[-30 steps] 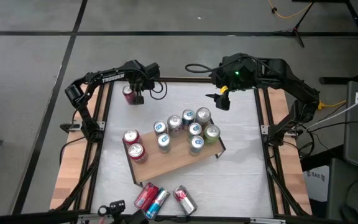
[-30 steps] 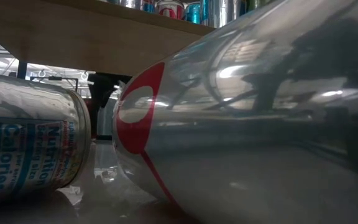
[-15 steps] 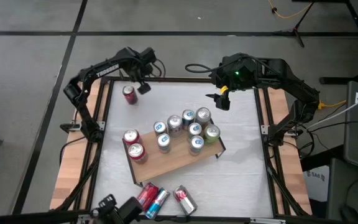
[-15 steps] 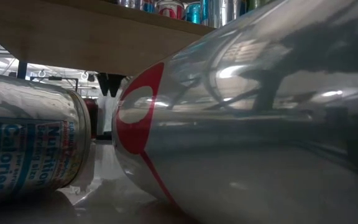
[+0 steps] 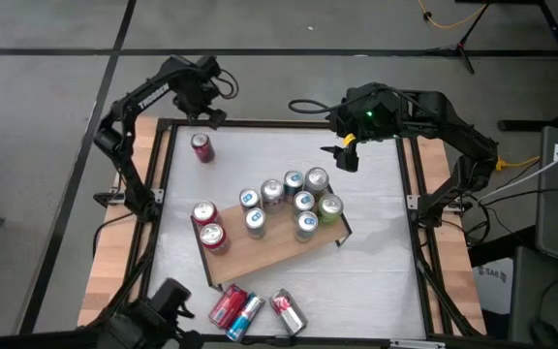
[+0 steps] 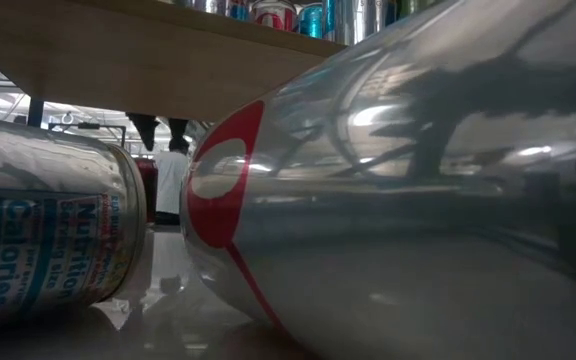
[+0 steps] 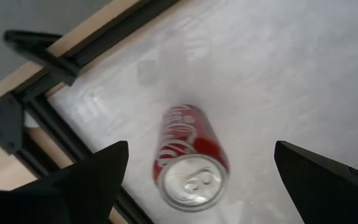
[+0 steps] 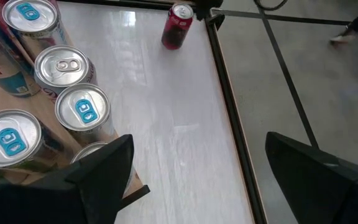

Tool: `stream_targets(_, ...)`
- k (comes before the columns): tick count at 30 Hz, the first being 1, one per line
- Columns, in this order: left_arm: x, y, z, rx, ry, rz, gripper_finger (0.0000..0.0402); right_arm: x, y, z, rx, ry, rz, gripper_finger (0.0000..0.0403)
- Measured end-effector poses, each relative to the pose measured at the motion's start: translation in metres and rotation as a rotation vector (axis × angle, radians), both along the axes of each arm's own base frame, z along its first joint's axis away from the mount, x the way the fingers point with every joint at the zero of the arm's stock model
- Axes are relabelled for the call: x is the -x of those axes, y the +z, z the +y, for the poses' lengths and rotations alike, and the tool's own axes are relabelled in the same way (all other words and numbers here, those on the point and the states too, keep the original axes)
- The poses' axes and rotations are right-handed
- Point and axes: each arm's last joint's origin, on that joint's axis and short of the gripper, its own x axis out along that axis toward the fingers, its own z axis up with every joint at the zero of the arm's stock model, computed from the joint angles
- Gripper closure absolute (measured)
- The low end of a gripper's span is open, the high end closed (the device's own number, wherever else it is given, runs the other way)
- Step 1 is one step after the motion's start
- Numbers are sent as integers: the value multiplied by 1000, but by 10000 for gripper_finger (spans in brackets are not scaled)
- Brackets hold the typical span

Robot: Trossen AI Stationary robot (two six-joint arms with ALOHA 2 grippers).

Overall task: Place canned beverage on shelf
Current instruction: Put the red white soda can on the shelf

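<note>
Red can [image 5: 201, 147]: standing upright alone on the desk [image 5: 376, 262], near the far left corner, well apart from the shelf [image 5: 279, 247]; not yet placed.
Left tool [image 5: 209, 105]: hanging just beyond the red can, fingers spread wide, gripping nothing; probably lining up for a grasp from above.
Right tool [image 5: 348, 158]: waiting open and empty near the far right side of the desk, above the shelf's far end.
Shelf: carrying ten upright cans, leaving bare board along the near edge for one more.
Loose cans [image 5: 256, 310]: three lying on their sides at the desk's near edge, awaiting their turn.
</note>
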Motion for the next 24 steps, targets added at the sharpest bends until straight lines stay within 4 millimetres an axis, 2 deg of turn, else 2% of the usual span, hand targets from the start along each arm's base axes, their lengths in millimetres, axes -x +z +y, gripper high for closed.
stream_targets(5,11,0,7,1,76,-3,8,0,0,0,0,0,0,47)
stream_targets(15,7,-1,4,11,125,-6,8,0,0,0,0,0,0,47)
stream_targets(24,10,-32,-3,92,123,54,8,0,0,0,1,-1,0,47)
